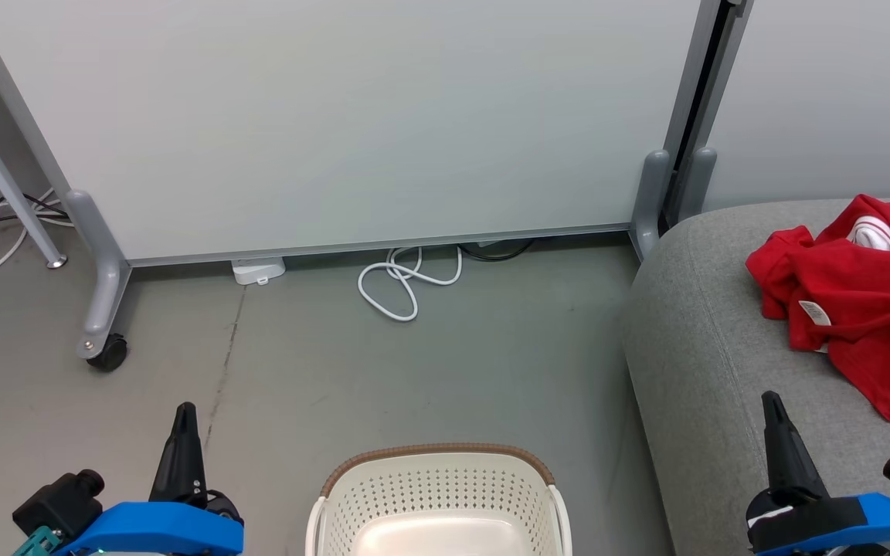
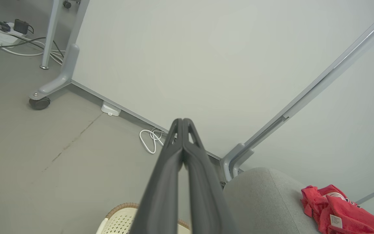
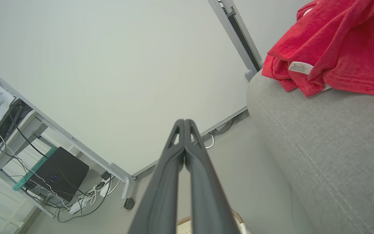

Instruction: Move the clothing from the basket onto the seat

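Well, at lower left the left pincer (image 1: 185,409) is shut on nothing. Bottom centre, the basket (image 1: 437,449) looks bare, but its near part is cut off, so I'd tilt down and check. At right the clothing (image 1: 854,301) lies heaped on the seat (image 1: 708,347); the right pincer (image 1: 771,398) is shut, empty. The right wrist view gives the white tag (image 3: 300,67) close up; the head view, the basket's floor.

One basket (image 1: 439,483), one seat (image 1: 696,347), one clothing heap (image 1: 858,297).
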Robot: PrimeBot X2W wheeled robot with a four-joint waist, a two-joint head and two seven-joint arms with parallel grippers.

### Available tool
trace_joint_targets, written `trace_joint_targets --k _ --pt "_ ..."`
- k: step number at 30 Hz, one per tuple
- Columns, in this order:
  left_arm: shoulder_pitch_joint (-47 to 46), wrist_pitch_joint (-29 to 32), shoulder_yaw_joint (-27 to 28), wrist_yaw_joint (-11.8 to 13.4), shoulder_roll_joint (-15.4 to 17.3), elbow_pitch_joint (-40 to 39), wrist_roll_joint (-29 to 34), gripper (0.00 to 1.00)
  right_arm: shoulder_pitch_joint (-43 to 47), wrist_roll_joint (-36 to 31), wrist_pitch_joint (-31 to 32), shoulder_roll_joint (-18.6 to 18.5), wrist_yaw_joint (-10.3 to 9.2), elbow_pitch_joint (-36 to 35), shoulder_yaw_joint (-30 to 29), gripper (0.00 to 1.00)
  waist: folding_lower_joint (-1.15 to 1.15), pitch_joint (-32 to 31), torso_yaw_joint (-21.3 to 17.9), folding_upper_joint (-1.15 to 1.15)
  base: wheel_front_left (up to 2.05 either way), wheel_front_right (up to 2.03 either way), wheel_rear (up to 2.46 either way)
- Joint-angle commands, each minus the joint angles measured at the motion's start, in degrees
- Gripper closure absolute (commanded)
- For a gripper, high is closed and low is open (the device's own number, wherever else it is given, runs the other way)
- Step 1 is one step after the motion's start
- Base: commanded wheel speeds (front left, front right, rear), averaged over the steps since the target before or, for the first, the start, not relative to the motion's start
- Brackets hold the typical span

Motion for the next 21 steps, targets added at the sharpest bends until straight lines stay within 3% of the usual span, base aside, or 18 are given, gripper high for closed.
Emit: trace_joint_targets --k 1,21 --pt "-2.1 0.3 0.5 -0.1 0.1 -0.9 -1.6 1.00 -1.9 1.8 0.4 -0.2 0.01 -0.5 -0.2 1.00 -0.01 0.0 0.0 0.00 0.00 0.00 0.00" --pt "-3.4 4.1 2.6 -0.7 -0.6 -0.9 -16.6 1.00 -3.3 16.9 4.3 -0.3 0.02 0.2 -0.9 1.00 -0.01 0.5 -0.8 0.00 0.00 0.00 0.00"
